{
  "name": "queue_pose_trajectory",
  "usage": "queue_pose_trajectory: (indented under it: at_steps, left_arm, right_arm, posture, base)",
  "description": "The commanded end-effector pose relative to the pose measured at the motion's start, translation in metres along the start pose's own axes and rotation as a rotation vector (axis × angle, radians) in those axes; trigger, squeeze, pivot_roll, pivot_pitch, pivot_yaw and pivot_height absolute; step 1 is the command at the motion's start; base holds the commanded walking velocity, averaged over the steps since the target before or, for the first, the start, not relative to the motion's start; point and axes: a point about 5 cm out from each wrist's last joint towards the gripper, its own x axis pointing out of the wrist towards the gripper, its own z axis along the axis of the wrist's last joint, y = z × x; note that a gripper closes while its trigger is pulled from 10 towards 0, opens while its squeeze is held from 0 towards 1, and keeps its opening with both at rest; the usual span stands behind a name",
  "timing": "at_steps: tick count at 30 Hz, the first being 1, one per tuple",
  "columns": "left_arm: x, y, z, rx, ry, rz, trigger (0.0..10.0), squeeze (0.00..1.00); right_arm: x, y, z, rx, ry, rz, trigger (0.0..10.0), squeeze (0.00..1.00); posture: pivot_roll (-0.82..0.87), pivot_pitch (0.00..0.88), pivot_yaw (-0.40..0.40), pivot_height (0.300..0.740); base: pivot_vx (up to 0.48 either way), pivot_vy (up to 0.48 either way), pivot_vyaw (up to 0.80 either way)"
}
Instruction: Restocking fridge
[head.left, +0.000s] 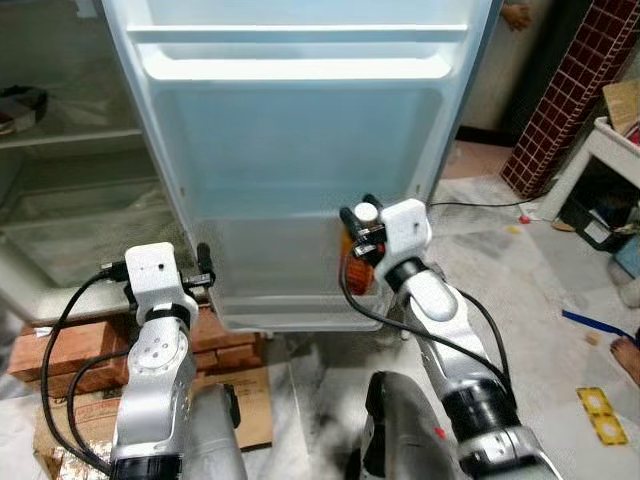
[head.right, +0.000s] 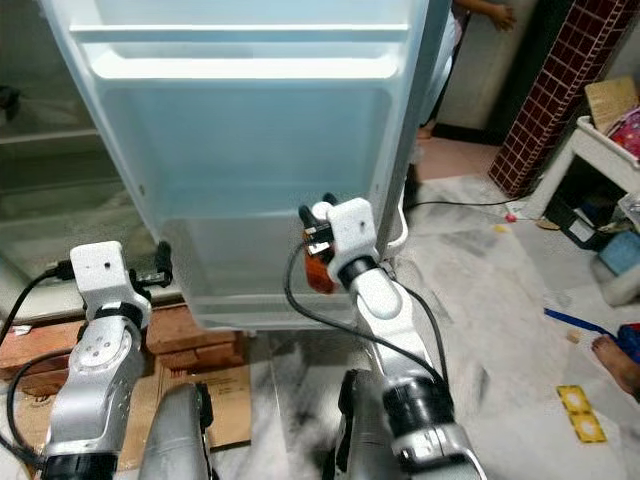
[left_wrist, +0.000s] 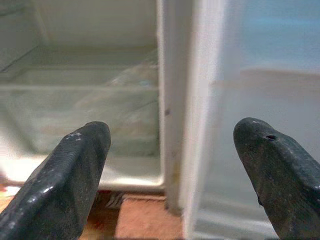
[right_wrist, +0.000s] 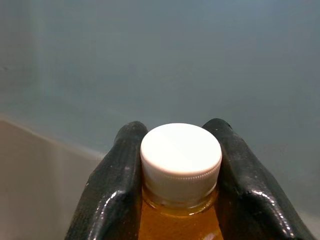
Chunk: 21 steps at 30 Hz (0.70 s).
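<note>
Right gripper (right_wrist: 180, 165), frame centre: jaws clamped on neck of clear plastic bottle of amber liquid with white screw cap (head.left: 358, 250), upright, at right end of translucent lower bin (head.left: 270, 270) of open white fridge door (head.left: 300, 150). Left gripper (left_wrist: 175, 165), lower left: jaws apart, holding nothing, just before door's hinge edge. Beyond, fridge interior (left_wrist: 80, 95): clear crisper drawer, contents indistinct. Upper door shelf (head.left: 300, 68) at frame top, white.

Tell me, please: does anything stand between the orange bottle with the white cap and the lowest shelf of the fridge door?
Nothing visible does. The right gripper holds the orange bottle with the white cap upright at the translucent lowest door shelf, against its front wall. The shelf's inside is hazy, so hidden contents cannot be excluded.
</note>
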Motion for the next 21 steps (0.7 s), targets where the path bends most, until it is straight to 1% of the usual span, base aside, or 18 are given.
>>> queue_pose_trajectory:
  at_steps: [1,2,4,5,6,7,10,11,12,14,16,19,20,21]
  left_arm:
    - [-0.006,0.008,-0.004,0.017,0.046,0.009,10.0,0.0]
    - [-0.014,0.017,-0.009,0.033,0.079,0.024,10.0,0.0]
    - [-0.023,0.025,-0.015,0.06,0.115,0.006,10.0,0.0]
    - [-0.03,0.029,-0.022,0.078,0.157,-0.015,10.0,0.0]
    - [-0.034,0.032,-0.024,0.075,0.176,-0.015,10.0,0.0]
    - [-0.037,0.034,-0.025,0.071,0.186,-0.012,10.0,0.0]
    - [-0.048,0.042,-0.026,0.145,0.203,-0.037,10.0,0.0]
    - [-0.055,0.047,-0.026,0.186,0.211,-0.074,10.0,0.0]
    - [-0.058,0.05,-0.025,0.195,0.215,-0.086,10.0,0.0]
    - [-0.063,0.055,-0.025,0.203,0.232,-0.094,10.0,0.0]
    - [-0.062,0.062,-0.021,0.232,0.238,-0.096,10.0,0.0]
    - [-0.06,0.063,-0.015,0.241,0.22,-0.107,10.0,0.0]
    - [-0.059,0.063,-0.013,0.252,0.208,-0.111,10.0,0.0]
    - [-0.059,0.063,-0.01,0.268,0.188,-0.122,10.0,0.0]
  right_arm:
    - [0.008,0.002,0.007,-0.02,-0.035,0.016,10.0,0.0]
    - [0.011,0.003,0.007,-0.025,-0.039,0.022,10.0,0.0]
    - [0.016,0.003,0.006,-0.035,-0.038,0.025,10.0,0.0]
    - [0.019,0.003,0.005,-0.045,-0.039,0.025,10.0,0.0]
    - [0.021,0.003,0.005,-0.047,-0.039,0.023,10.0,0.0]
    - [0.021,0.003,0.005,-0.047,-0.041,0.022,10.0,0.0]
    - [0.026,0.002,0.002,-0.067,-0.032,0.008,10.0,0.0]
    - [0.028,0.002,-0.005,-0.083,-0.005,-0.004,10.0,0.0]
    - [0.028,0.003,-0.007,-0.086,0.001,-0.006,10.0,0.0]
    - [0.028,0.004,-0.01,-0.093,0.002,-0.006,10.0,0.0]
    - [0.03,0.003,-0.008,-0.115,-0.012,-0.004,10.0,0.0]
    - [0.031,0.005,-0.005,-0.144,-0.036,0.017,10.0,0.0]
    - [0.03,0.006,-0.005,-0.168,-0.048,0.035,10.0,0.0]
    - [0.027,0.01,-0.005,-0.218,-0.07,0.078,10.0,0.0]
  posture:
    - [0.13,0.055,-0.027,0.568]
    - [0.14,0.071,-0.029,0.568]
    - [0.16,0.087,-0.032,0.568]
    - [0.17,0.093,-0.033,0.568]
    - [0.18,0.102,-0.034,0.568]
    - [0.18,0.106,-0.034,0.568]
    - [0.2,0.127,-0.03,0.568]
    - [0.2,0.134,-0.022,0.568]
    - [0.2,0.138,-0.016,0.568]
    - [0.21,0.144,-0.006,0.568]
    - [0.22,0.155,0.004,0.568]
    - [0.22,0.168,0.008,0.568]
    - [0.22,0.169,0.008,0.568]
    - [0.22,0.172,0.008,0.568]
  base:
    - [0.0,0.0,0.0]
    - [0.0,0.0,0.0]
    - [0.0,0.0,0.0]
    - [0.0,0.0,0.0]
    - [0.0,0.0,0.0]
    - [0.0,0.0,0.0]
    - [0.0,0.0,0.0]
    - [0.0,0.0,0.0]
    - [0.0,0.0,0.0]
    - [0.0,0.0,0.0]
    - [0.0,0.0,0.0]
    - [0.0,0.0,0.0]
    - [0.0,0.0,0.0]
    - [0.0,0.0,0.0]
